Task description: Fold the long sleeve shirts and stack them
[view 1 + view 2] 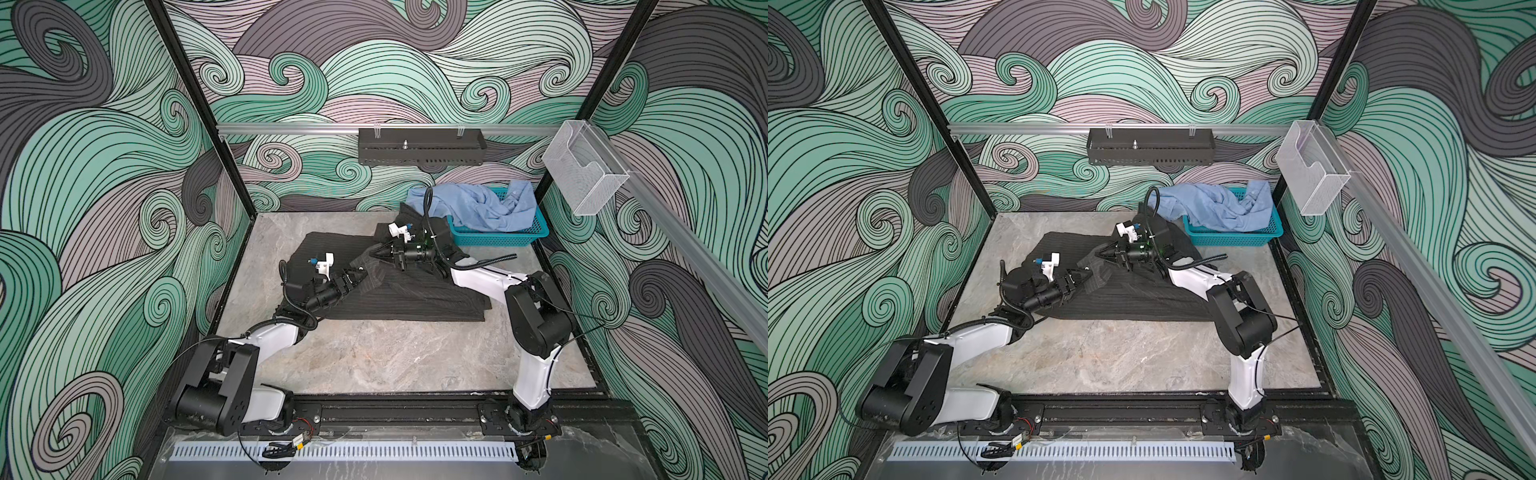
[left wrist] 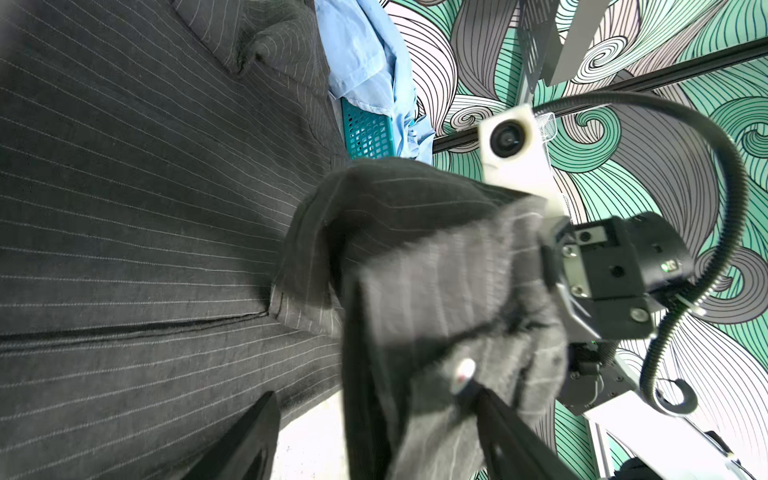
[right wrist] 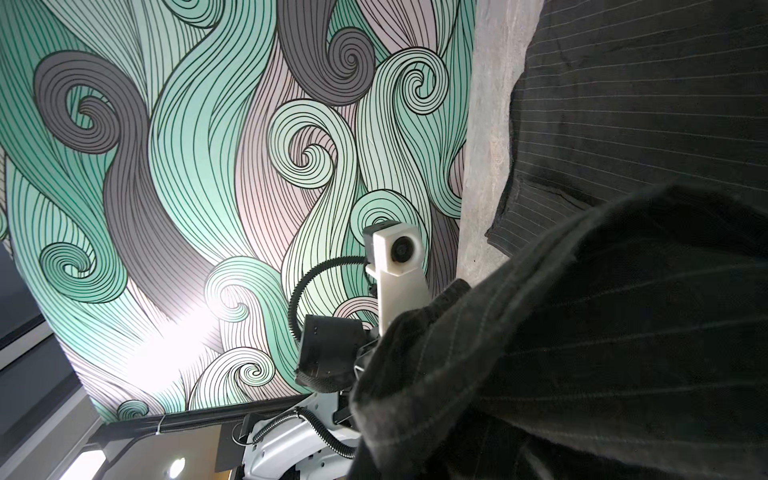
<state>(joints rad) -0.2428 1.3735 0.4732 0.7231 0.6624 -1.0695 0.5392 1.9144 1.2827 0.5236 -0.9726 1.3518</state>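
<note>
The charcoal pinstriped shirt [image 1: 399, 295] lies spread across the middle of the table. One fold of it is pulled up off the rest. My right gripper [image 1: 375, 254] is shut on that raised fold; in the right wrist view the cloth [image 3: 582, 332] hides its fingers. My left gripper [image 1: 360, 275] stands open just beside it, the hanging fold [image 2: 436, 291] between its spread fingers [image 2: 245, 440] and a pale button [image 2: 463, 374] by one finger. The light blue shirt [image 1: 478, 205] sits crumpled in the teal basket [image 1: 498, 239] at the back right.
A black perforated tray [image 1: 422, 145] hangs on the back rail. A white wire-mesh holder [image 1: 582, 166] is fixed to the right rail. Bare marble table [image 1: 374, 357] stretches from the shirt to the front edge, between the two arm bases.
</note>
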